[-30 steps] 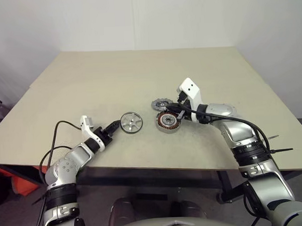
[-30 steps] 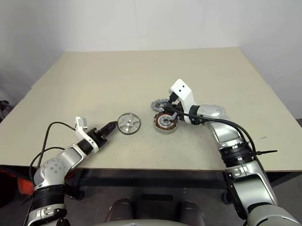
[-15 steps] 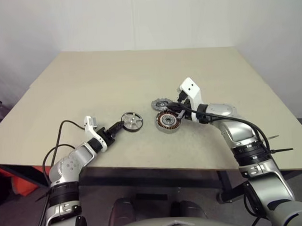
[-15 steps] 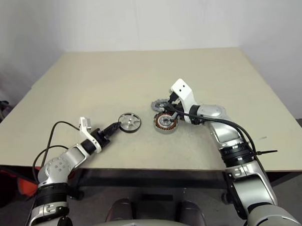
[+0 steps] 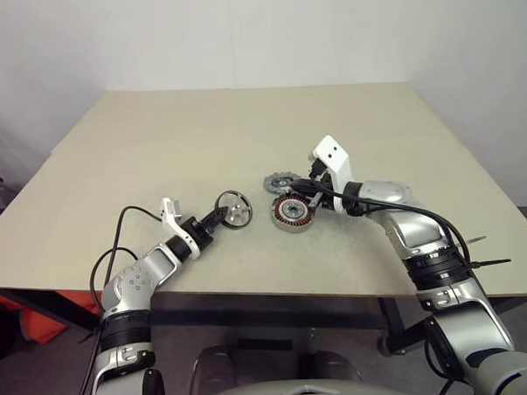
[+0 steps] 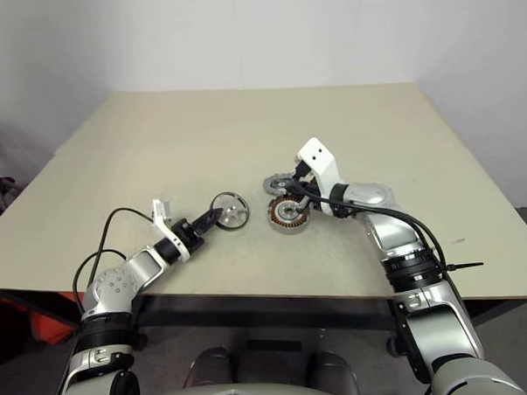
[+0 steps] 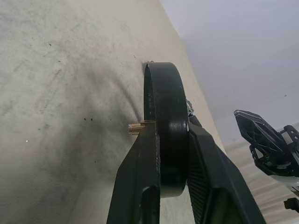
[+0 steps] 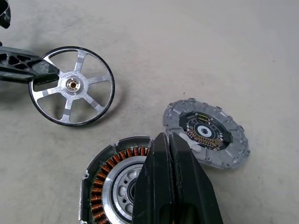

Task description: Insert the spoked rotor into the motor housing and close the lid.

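Lifted now, spoked rotor (image 8: 71, 85) stands clamped between left fingers (image 7: 140, 186)

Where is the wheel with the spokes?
The spoked rotor is tilted up near the table's front, pinched by the left gripper, just left of the motor housing.

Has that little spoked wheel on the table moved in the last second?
Yes. The spoked rotor is tipped up on edge in the left gripper, and stands slightly nearer the motor housing, which has stayed put.

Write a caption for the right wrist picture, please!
Left end effector grips the spoked rotor beside the copper-wound motor housing and notched lid.
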`<move>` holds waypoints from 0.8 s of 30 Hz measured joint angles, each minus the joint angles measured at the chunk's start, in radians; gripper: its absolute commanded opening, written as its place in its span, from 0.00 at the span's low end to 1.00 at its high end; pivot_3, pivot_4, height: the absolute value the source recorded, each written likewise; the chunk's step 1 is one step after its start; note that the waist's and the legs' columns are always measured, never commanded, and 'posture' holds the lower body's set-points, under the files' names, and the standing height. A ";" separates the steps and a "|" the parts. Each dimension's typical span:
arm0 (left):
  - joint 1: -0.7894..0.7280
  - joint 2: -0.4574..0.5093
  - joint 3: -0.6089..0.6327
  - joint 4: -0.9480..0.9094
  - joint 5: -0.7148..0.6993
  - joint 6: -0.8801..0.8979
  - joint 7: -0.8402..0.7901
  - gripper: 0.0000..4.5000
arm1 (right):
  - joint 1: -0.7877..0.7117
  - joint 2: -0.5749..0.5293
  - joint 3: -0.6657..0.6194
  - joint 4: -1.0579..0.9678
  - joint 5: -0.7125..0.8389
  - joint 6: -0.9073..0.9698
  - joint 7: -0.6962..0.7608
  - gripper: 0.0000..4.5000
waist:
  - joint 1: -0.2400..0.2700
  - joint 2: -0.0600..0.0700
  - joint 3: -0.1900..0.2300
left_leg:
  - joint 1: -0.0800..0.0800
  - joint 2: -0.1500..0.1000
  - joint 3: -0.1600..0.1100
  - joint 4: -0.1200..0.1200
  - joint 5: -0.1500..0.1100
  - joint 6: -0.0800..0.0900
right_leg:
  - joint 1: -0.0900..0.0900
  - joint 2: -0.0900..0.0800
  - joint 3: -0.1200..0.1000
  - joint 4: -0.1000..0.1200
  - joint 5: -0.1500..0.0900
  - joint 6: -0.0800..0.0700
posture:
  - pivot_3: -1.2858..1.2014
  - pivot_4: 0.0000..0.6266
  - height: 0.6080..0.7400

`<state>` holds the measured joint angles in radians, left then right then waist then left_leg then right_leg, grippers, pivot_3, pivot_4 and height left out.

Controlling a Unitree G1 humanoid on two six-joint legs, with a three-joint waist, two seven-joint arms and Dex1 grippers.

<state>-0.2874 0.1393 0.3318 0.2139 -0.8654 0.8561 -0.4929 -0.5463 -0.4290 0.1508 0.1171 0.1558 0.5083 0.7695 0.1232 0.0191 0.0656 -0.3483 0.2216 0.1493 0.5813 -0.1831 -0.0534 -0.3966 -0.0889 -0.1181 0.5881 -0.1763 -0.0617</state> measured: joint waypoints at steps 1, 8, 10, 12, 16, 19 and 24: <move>-0.003 -0.001 0.005 0.006 -0.007 0.005 0.002 0.10 | 0.000 0.000 -0.001 0.000 -0.001 0.000 -0.009 0.00 | 0.000 0.000 0.000 | 0.000 0.000 0.000 0.000 0.000 0.000 | 0.000 0.000 0.000 0.000 0.000 0.000 | 0.52 0.00 1.00; -0.089 -0.069 0.130 0.051 -0.177 0.083 0.061 0.10 | -0.071 -0.006 -0.029 0.110 -0.052 0.003 -0.136 0.00 | 0.003 0.000 0.000 | 0.000 0.000 0.000 0.001 0.000 0.000 | -0.002 0.000 0.000 0.000 0.000 0.000 | 0.52 0.00 1.00; -0.140 -0.089 0.159 0.060 -0.230 0.096 0.084 0.10 | -0.079 -0.011 -0.039 0.139 -0.064 0.002 -0.167 0.00 | 0.004 0.000 0.000 | -0.001 -0.001 0.000 0.001 0.000 0.000 | -0.002 0.000 0.000 0.000 0.000 0.000 | 0.52 0.00 1.00; -0.189 -0.102 0.174 0.073 -0.261 0.106 0.114 0.10 | -0.080 -0.023 -0.046 0.160 -0.077 0.000 -0.186 0.00 | 0.003 0.000 0.000 | -0.002 -0.001 0.000 0.001 -0.001 0.001 | -0.002 0.000 0.000 0.000 0.000 0.000 | 0.52 0.00 1.00; -0.225 -0.130 0.169 0.106 -0.296 0.157 0.152 0.10 | -0.080 -0.046 -0.078 0.165 -0.081 -0.001 -0.208 0.00 | 0.003 0.000 0.000 | -0.003 -0.001 0.000 0.000 -0.001 0.001 | -0.004 0.000 0.000 0.000 0.000 0.000 | 0.52 0.00 1.00; -0.246 -0.143 0.133 0.146 -0.296 0.215 0.163 0.10 | -0.078 -0.059 -0.104 0.164 -0.082 0.002 -0.223 0.00 | 0.004 0.000 0.000 | -0.004 -0.001 0.000 0.000 -0.001 0.001 | -0.005 0.000 0.000 0.000 0.000 0.000 | 0.52 0.00 1.00; -0.286 -0.148 0.073 0.217 -0.278 0.284 0.165 0.10 | -0.035 -0.077 -0.115 0.122 -0.081 0.020 -0.226 0.00 | 0.004 0.000 0.000 | -0.004 -0.001 0.000 0.000 -0.001 0.001 | -0.005 0.000 0.000 0.000 0.000 0.001 | 0.52 0.00 1.00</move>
<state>-0.5732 -0.0085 0.4047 0.4305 -1.1432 1.1404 -0.3275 -0.5812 -0.5055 0.0360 0.2396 0.0746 0.5279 0.5439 0.1277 0.0187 0.0658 -0.3525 0.2203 0.1493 0.5813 -0.1839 -0.0522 -0.4018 -0.0893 -0.1179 0.5883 -0.1762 -0.0611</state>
